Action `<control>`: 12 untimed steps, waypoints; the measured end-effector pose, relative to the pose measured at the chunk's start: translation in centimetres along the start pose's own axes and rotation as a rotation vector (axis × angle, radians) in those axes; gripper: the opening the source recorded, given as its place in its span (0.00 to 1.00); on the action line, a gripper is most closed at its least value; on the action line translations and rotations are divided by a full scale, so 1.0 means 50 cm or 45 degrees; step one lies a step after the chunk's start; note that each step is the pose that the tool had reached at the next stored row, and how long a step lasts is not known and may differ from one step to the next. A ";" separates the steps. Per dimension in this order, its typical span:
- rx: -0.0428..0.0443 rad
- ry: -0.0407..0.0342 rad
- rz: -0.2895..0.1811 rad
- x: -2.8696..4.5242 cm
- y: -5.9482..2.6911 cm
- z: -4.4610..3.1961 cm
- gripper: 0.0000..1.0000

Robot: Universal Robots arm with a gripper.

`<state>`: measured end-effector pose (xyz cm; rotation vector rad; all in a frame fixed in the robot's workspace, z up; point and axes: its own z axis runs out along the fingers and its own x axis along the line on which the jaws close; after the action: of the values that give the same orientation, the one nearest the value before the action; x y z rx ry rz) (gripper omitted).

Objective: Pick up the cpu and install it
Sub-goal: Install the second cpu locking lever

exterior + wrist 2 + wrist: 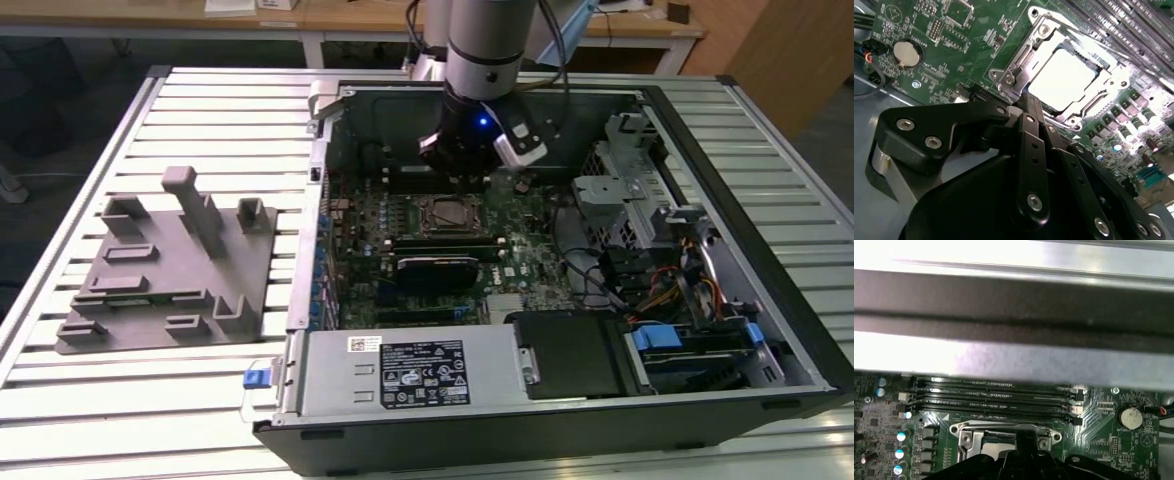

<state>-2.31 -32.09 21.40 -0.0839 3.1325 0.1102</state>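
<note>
Above the motherboard's socket, inside the open computer case [747, 330], the claw [461, 172] hangs on the arm [483, 45] with a blue light lit on its wrist. In the second wrist view the claw [1029, 100] has its black fingers [1033, 150] drawn together to a narrow tip with nothing between them; that tip sits just beside the near edge of the socket frame [1019, 62].

The cpu [1061, 80] lies flat in the socket, its silvery top glaring white, with the metal frame around it on all sides. Whether the frame is latched cannot be told. In the exterior view the socket [446, 213] lies just in front of the claw.

Beyond the socket run the long black memory slots [994, 397], parallel to its far edge. A round coin battery [1129, 416] sits on the green motherboard [954, 45] well to one side of the socket. A row of small capacitors [900, 452] stands on the socket's other side.

Outside the case, on the slatted metal table [80, 390], a grey moulded tray [167, 275] with upright posts rests well apart from the socket, toward the exterior view's left.
</note>
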 end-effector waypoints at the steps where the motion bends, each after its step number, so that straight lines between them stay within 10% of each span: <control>1: 0.000 0.0000 0.000 0.000 -0.003 0.000 0.11; 12: 0.000 -0.0001 0.000 0.001 -0.021 -0.010 0.11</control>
<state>-2.31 -33.17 21.84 -0.0838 3.1324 0.1102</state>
